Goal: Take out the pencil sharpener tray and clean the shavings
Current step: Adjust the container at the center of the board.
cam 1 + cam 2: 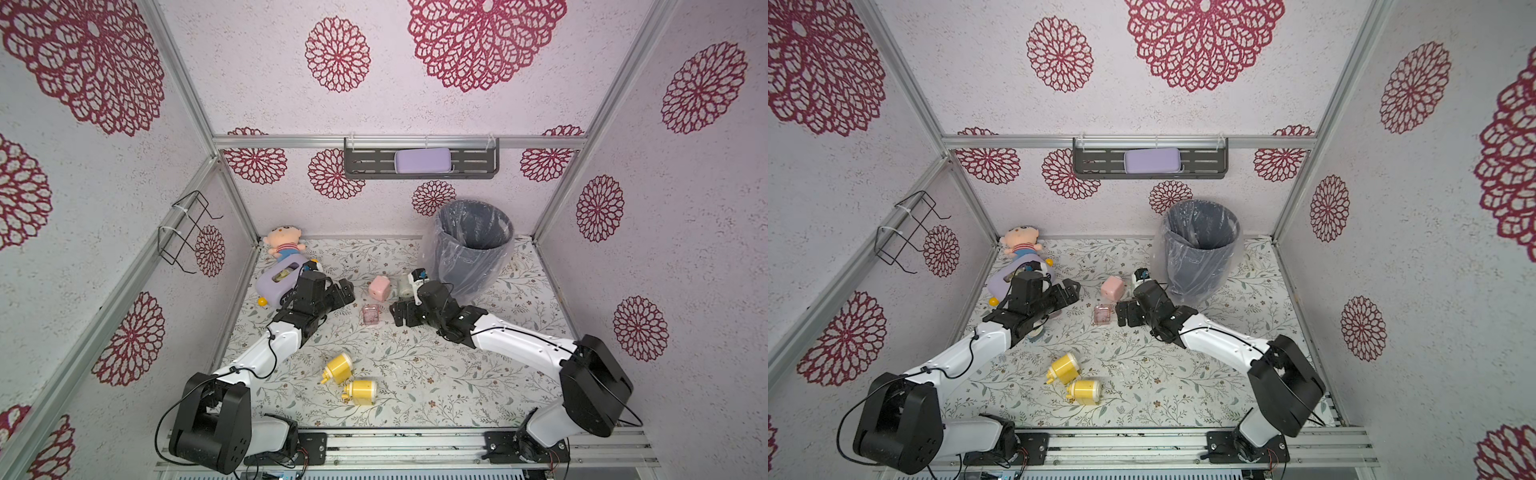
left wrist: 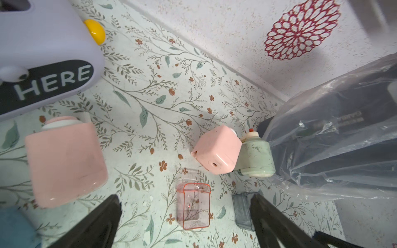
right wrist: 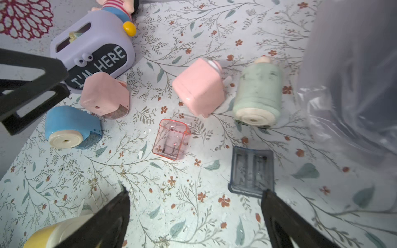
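Two trays are already out on the floral surface (image 1: 436, 365). The clear pink plastic tray (image 1: 371, 314) sits mid-frame in both top views, between the two hands, and looks empty. The smoky grey clear plastic tray (image 3: 251, 171) is hidden under the right hand in both top views. The right wrist view shows it lying flat, apparently empty, just off one fingertip (image 3: 275, 206) and outside the gap.

Right hand (image 3: 196, 193): wide, holding nothing. Left hand (image 2: 186, 197): wide, empty, pointing at the pink tray.

Key relation: the grey tray lies between the right hand and the mint-green cylindrical sharpener (image 3: 257, 94), long axis roughly along the hand's reach. Right arm is clearly nearer.

My read: a regrasp needs a sideways shift first to centre the tray between the fingers. The grey plastic-lined bin (image 1: 473, 245) stands right of centre in the top views, just above that sharpener in frame.
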You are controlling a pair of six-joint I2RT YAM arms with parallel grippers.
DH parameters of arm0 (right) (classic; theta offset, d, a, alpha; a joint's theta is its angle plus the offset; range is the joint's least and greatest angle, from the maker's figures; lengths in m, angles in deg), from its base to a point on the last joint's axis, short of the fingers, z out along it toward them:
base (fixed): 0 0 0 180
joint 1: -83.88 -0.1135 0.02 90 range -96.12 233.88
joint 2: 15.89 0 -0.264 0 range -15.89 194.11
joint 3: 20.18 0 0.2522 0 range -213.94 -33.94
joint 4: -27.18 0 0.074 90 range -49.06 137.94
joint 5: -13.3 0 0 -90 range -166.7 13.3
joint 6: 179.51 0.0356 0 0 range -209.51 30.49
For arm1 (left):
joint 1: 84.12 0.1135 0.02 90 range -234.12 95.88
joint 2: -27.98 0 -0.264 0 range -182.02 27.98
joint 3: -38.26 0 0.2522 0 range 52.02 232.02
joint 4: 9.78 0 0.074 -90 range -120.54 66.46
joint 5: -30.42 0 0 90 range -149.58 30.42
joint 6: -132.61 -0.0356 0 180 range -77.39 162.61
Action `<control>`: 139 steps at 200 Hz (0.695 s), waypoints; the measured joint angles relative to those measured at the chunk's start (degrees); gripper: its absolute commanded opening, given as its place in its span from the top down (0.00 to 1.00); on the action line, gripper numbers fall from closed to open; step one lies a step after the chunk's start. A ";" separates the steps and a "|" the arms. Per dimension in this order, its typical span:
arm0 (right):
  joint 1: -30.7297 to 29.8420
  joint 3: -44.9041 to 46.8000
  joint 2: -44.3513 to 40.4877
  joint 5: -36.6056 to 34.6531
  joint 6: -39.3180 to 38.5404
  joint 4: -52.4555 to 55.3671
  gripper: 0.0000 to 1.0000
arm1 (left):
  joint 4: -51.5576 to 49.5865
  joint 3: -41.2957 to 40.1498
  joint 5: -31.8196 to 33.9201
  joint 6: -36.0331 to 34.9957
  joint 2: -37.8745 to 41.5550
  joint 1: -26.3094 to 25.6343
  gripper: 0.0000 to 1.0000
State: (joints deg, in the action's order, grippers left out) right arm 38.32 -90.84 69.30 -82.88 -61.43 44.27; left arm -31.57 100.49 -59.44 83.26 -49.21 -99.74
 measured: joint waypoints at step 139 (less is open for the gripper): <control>6.43 27.76 -21.79 -5.81 -1.09 -8.61 0.01 | -31.32 16.96 13.62 4.11 -9.09 2.49 0.03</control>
State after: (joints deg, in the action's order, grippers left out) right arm 44.75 -63.08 47.51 -88.69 -62.52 35.66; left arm -62.89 117.45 -45.82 87.37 -58.30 -97.25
